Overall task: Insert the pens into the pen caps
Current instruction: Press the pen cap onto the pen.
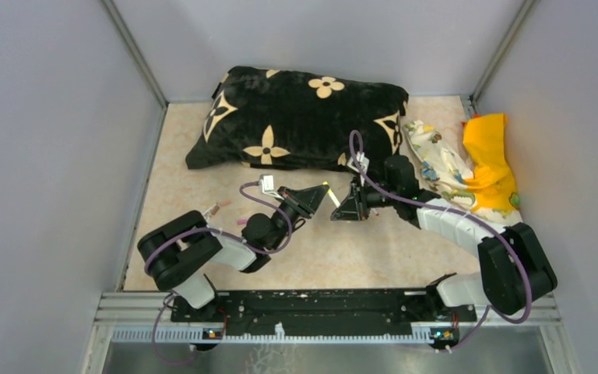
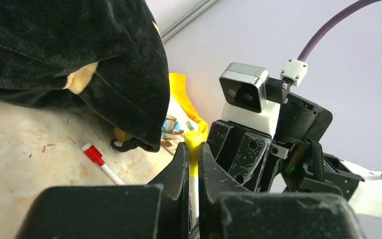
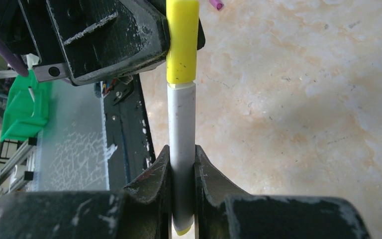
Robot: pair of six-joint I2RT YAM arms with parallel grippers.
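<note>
A white pen [image 3: 181, 124] with a yellow cap [image 3: 182, 42] on its far end is held by my right gripper alone. My right gripper [image 3: 182, 152] is shut on the white shaft, and a yellow end shows below its jaws. My left gripper [image 2: 193, 149] is shut on nothing, with the yellow cap [image 2: 194, 142] up against its jaws. In the top view the two grippers, left [image 1: 321, 195] and right [image 1: 341, 209], meet nose to nose in front of the cushion. A red-capped pen [image 2: 99, 162] lies on the table. A pink-ended pen [image 1: 216, 209] and a pink cap [image 1: 241, 221] lie by the left arm.
A large black cushion with cream flowers [image 1: 304, 117] lies at the back, close behind the grippers. A patterned cloth [image 1: 436, 160] and a yellow cloth [image 1: 490, 156] lie at the back right. Grey walls enclose the table on three sides.
</note>
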